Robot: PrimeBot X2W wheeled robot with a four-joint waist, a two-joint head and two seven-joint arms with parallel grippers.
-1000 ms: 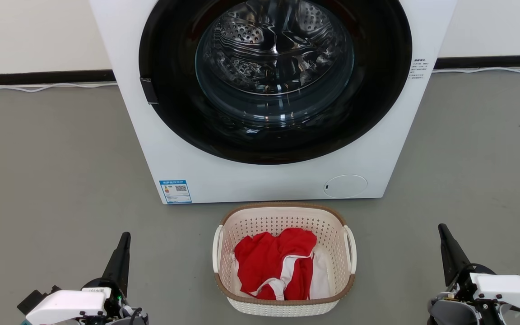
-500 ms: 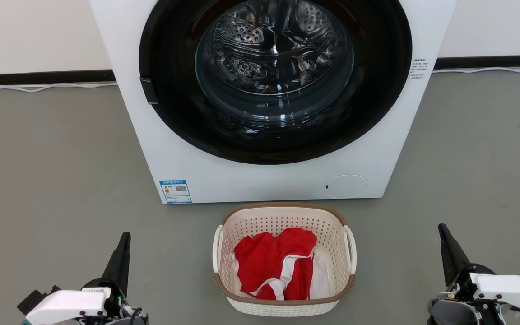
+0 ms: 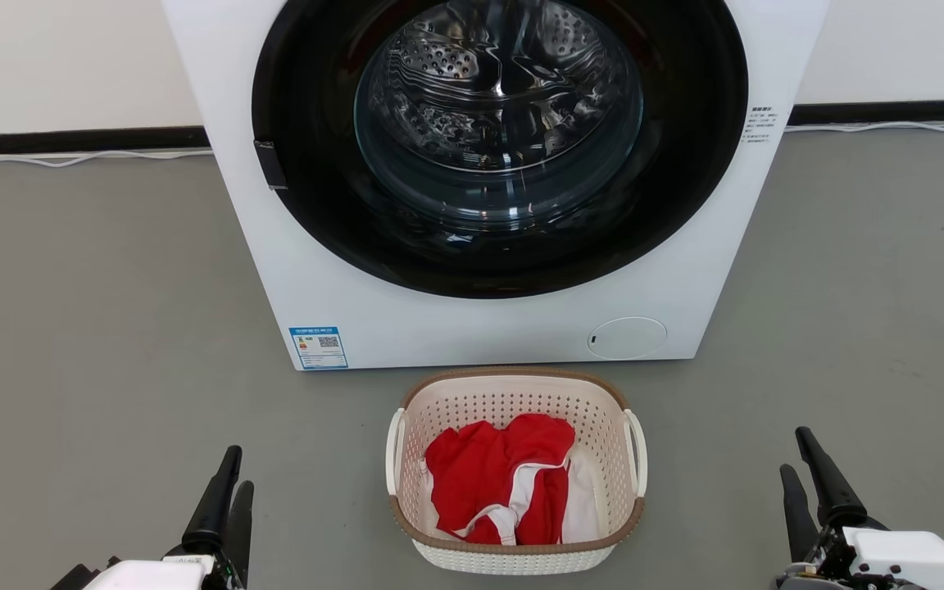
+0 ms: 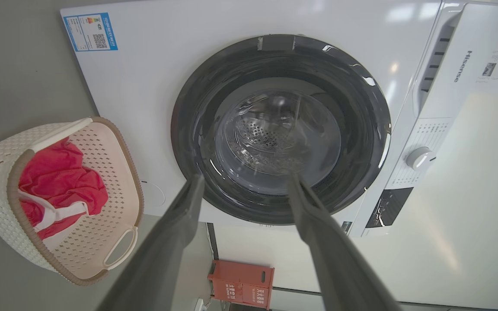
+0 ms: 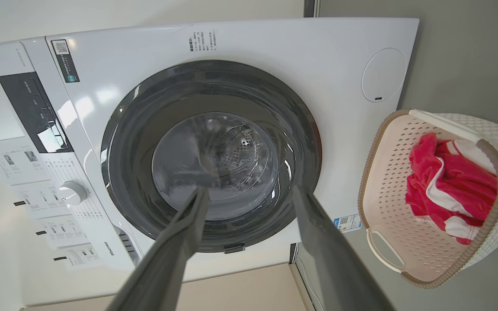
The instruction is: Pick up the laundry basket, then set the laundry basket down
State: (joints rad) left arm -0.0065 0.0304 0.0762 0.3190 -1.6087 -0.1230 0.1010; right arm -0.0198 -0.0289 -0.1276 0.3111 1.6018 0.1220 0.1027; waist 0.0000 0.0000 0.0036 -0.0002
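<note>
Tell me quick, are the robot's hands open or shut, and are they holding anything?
Left gripper: open, holding nothing.
Right gripper: open, holding nothing.

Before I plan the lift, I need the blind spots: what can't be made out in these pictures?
1. Head view: the floor of the laundry basket, hidden under the red-and-white clothing.
2. Head view: the top and controls of the washer, cut off by the top edge.
3. Head view: the print on the blue label, too small to read.
4. Head view: the arms behind the left pincer and right pincer, cut off by the bottom edge.
</note>
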